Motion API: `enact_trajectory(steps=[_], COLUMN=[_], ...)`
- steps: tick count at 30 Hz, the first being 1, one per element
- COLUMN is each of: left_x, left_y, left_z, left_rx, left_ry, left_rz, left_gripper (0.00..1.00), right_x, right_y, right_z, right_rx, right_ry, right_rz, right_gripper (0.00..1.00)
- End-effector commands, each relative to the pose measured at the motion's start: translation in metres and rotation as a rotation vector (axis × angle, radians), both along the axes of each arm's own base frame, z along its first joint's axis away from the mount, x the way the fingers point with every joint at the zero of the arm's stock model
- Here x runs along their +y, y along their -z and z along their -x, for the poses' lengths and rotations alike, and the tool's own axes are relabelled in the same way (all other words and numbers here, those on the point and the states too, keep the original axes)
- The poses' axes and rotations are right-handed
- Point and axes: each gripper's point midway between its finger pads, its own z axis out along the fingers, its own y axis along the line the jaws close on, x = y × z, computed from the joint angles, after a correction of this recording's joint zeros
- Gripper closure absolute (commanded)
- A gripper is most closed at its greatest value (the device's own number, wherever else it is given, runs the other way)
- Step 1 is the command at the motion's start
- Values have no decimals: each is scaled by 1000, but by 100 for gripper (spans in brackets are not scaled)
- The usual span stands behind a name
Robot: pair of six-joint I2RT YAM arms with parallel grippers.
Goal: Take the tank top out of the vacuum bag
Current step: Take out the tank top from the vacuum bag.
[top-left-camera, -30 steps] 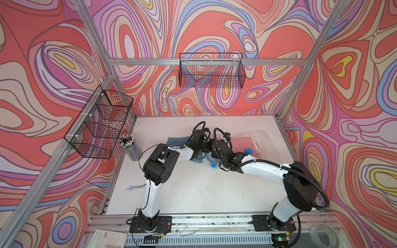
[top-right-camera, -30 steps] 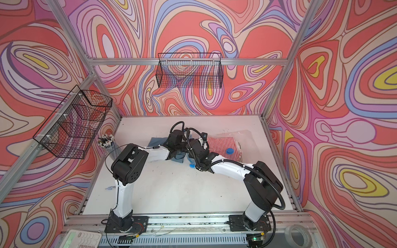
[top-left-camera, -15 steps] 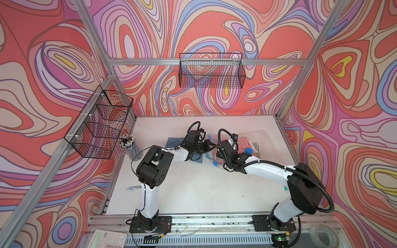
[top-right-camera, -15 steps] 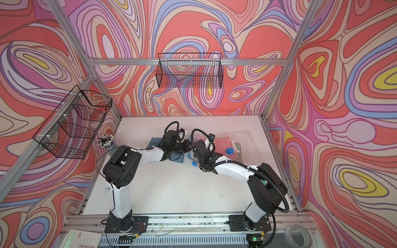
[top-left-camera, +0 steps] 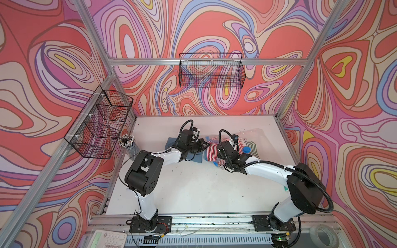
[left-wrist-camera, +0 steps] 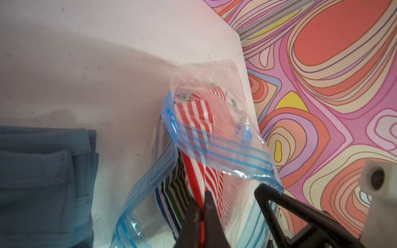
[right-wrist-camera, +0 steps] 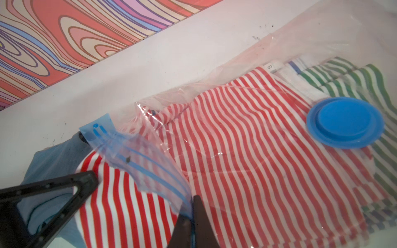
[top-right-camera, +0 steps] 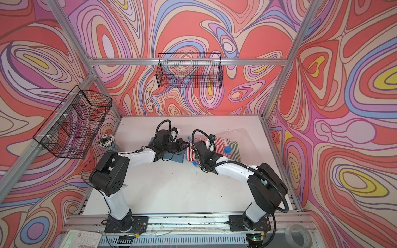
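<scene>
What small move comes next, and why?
Probably draw the left gripper away from the bag mouth while the right gripper anchors it. The left is shut on the top, the right on the zip strip, and most of the top lies inside.

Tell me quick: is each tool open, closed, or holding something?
Left tool: closed on the striped tank top.
Right tool: closed on the vacuum bag, at its blue zip edge.
</scene>
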Motion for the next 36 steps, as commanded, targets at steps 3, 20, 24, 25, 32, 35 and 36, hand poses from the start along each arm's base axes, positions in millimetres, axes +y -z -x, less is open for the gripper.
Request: enact_trajectory(steps=[3,20,24,25,32,35,36], left_x=[9,16,17,17,25,27,28], left_y=[5,9,7,5,-10,-18,-20], left_z=[-3,3,5,6,11,13,13], left_rx=[-8,-25,-17,-21,-65,-85,-91], left_ry=[-21,-39,-33,-31,-43,-45,-48], left_rz=[-18,-36,-45,-45,-76,-88,-88], left_gripper=[100,100,100,100,100,100,100], right_x=[-6,-24,-27,-29,-39,-41,-41], right_y=[-7,20,24,25,38,41,42], right_z=[-6,-13,-13,-13,-16,-17,-17], right_rx=[-32,14,20,21,48,53,55], right_ry=[9,64,76,79,89,94,96], right_rz=[-1,-5,-4,-4,4,5,4], right_gripper=[100,100,100,100,100,100,100])
